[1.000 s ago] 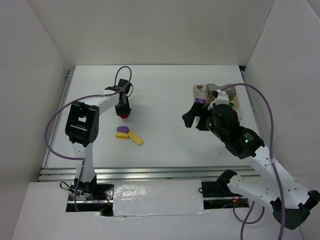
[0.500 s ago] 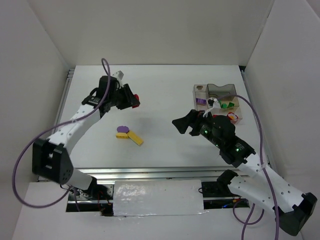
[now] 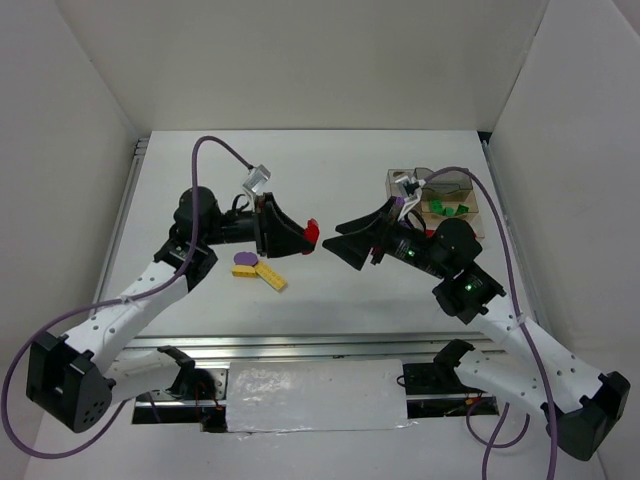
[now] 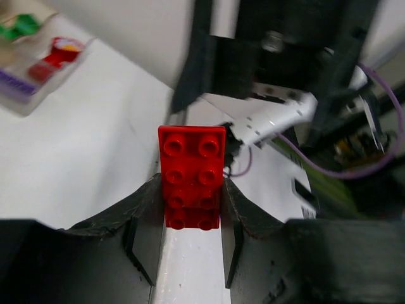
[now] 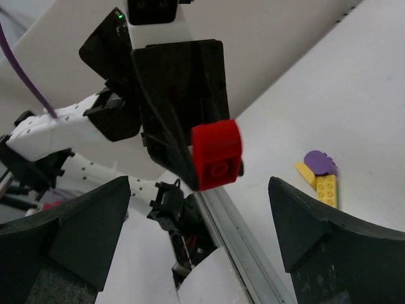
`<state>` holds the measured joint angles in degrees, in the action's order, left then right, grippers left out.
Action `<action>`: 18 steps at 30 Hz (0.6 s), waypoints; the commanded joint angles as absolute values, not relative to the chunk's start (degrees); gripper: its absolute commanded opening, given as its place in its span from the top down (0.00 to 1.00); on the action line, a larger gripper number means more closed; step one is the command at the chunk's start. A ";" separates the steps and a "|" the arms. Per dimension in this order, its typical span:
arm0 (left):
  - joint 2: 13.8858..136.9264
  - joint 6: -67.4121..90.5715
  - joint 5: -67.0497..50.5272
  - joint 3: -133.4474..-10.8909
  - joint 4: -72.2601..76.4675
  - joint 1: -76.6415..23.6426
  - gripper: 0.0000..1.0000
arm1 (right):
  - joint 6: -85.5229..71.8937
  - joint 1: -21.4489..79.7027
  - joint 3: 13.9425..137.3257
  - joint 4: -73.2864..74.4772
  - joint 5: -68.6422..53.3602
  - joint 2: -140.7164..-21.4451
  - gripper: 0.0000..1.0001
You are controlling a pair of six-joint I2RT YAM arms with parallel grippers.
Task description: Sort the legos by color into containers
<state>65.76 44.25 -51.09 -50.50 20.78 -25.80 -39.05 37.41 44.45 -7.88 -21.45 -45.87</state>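
Moved: the left gripper (image 3: 303, 236) has swung in from the far-left table; the right gripper (image 3: 346, 246) has left the tray (image 3: 478, 215) to meet it.
Left jaws: clamped on the red brick (image 4: 192, 176), midair, well left of the tray.
Right jaws: spread wide, empty, just short of the brick.
On table: yellow bricks (image 3: 267, 273) touching a purple piece (image 3: 245, 259), far left of the tray.
Room: bare table between them and the tray.

Counts: 1 tray (image 3: 447, 188). Inside it I can make out 2 green pieces (image 3: 441, 208), 1 purple piece (image 3: 401, 203), 1 red piece (image 4: 56, 56); rest hidden. Left of tray, on the table (image 3: 330, 170): 2 yellow bricks (image 3: 270, 277), 1 purple rounded piece (image 3: 244, 259). Left of tray, off the table: 1 red brick (image 4: 192, 177). 2 arms (image 3: 130, 300).
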 commanded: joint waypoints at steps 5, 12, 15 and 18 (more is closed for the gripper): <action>61.79 39.55 -60.29 -51.77 30.32 -29.62 1.00 | -36.21 37.70 46.93 -17.14 -31.64 -48.60 0.06; 62.67 36.48 -59.94 -52.29 26.30 -31.73 1.00 | -37.62 38.06 45.44 -26.09 -39.98 -49.66 0.25; 62.32 35.07 -59.24 -52.73 24.79 -32.08 1.00 | -37.79 38.41 45.35 -27.68 -41.65 -50.45 0.32; 62.05 34.98 -59.15 -52.91 24.79 -32.26 1.00 | -38.14 38.85 45.18 -28.73 -42.10 -51.50 0.44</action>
<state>62.63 37.67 -58.81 -50.52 23.55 -31.90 -37.78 37.89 44.64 -22.48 -38.57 -50.74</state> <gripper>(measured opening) 0.467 0.621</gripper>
